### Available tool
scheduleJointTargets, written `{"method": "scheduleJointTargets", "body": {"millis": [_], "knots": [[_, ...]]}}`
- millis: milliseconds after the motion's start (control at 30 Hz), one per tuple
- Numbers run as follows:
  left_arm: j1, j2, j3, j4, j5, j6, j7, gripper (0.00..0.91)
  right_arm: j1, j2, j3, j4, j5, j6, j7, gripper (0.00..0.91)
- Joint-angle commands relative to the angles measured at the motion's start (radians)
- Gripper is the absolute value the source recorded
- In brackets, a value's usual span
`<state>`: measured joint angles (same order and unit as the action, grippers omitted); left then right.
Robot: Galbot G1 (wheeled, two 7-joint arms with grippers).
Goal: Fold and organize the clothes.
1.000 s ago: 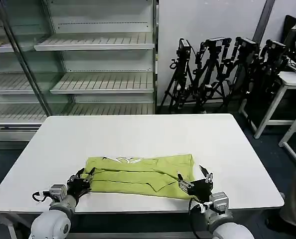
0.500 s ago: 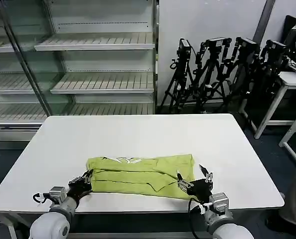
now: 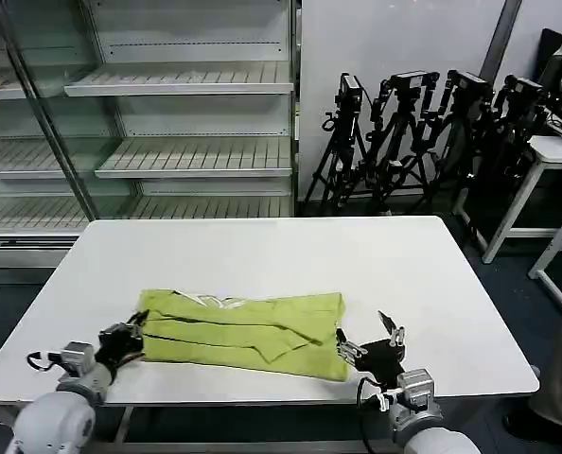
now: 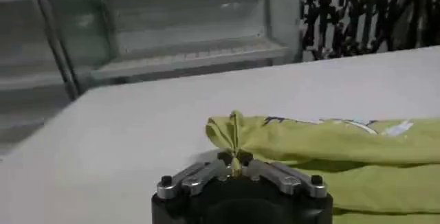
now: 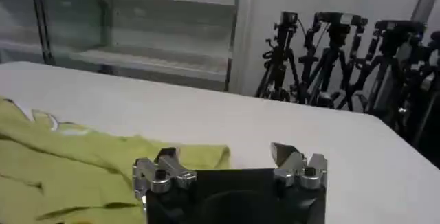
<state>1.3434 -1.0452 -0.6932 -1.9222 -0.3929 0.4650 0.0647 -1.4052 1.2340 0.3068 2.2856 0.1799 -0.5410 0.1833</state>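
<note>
Head view gives me the T-shirt folded into a long band on the near half of the white table, its long axis running side to side, parallel to the near edge. My left gripper sits at the band's left end, and in the left wrist view its fingers are pinched tight on a bunched fold of the fabric. My right gripper rests just beside the right end, jaws spread wide, holding nothing.

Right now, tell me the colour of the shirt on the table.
Lime yellow-green T-shirt, clearest in the head view.
</note>
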Motion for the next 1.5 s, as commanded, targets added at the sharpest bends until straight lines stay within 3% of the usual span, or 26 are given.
{"method": "scheduleJointTargets", "body": {"millis": [33,167,433,600,767,1167,1500], "knots": [[0.039,0.197,-0.214,0.042,0.016,-0.006,0.087,0.01,-0.001,0.018,-0.01,0.006,-0.015,0.019,0.002,0.907],[0.079,0.26,-0.283,0.071,0.001,-0.003,0.121,0.01,-0.002,0.038,-0.025,0.009,-0.017,0.028,0.0,0.907],[0.086,0.245,-0.288,-0.022,0.001,0.019,0.136,0.01,0.002,0.077,-0.023,-0.003,-0.029,0.061,0.002,0.907],[0.045,0.152,-0.088,-0.219,-0.006,0.078,-0.003,0.01,-0.023,0.081,-0.004,0.009,-0.04,0.112,0.012,0.907],[0.038,0.11,0.089,-0.334,-0.017,0.081,-0.094,0.01,-0.049,0.112,0.0,0.021,-0.065,0.144,0.013,0.907],[-0.014,0.02,0.274,-0.3,0.031,0.059,-0.1,0.01,-0.086,0.115,0.016,0.047,-0.134,0.177,0.016,0.907],[-0.105,0.004,0.448,-0.229,0.062,0.064,-0.115,0.01,-0.072,0.041,0.182,0.064,-0.084,0.171,0.001,0.907]]}}
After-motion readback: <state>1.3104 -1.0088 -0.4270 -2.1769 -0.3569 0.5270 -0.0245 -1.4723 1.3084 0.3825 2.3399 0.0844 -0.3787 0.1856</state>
